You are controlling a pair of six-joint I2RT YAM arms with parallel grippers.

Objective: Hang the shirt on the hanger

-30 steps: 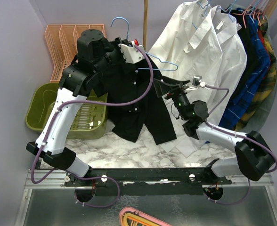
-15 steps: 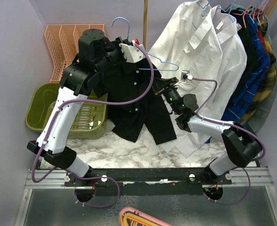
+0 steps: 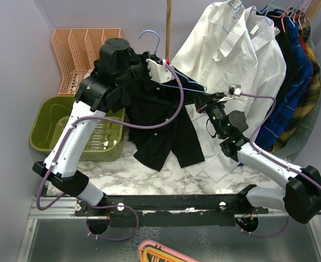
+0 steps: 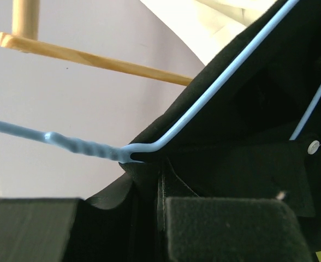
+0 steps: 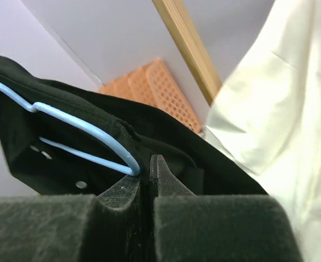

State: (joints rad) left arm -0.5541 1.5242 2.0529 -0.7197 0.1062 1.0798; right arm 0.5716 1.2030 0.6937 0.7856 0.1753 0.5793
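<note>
The black shirt point(image 3: 160, 120) hangs draped over the light-blue wire hanger point(image 3: 189, 82), held in the air above the table. My left gripper point(image 3: 152, 57) is shut at the hanger's twisted neck point(image 4: 84, 146), with black collar fabric point(image 4: 144, 180) pinched between its pads. My right gripper point(image 3: 200, 98) is at the hanger's right end. Its jaws point(image 5: 150, 166) are shut on a fold of the shirt point(image 5: 67, 103), right beside the hanger's curved tip point(image 5: 125, 155). The shirt's lower half hangs loose over the marble.
Two white shirts point(image 3: 231, 54) and several plaid garments point(image 3: 297, 71) hang close by on the right. A wooden pole point(image 3: 168, 27) stands behind. An orange rack point(image 3: 76, 49) and a green basin point(image 3: 46, 125) sit at the left. Marble tabletop point(image 3: 149, 180) lies below.
My right gripper, open a second ago, has closed on the shirt's fabric at the hanger's right end. The left arm has carried hanger and shirt slightly right and down.
</note>
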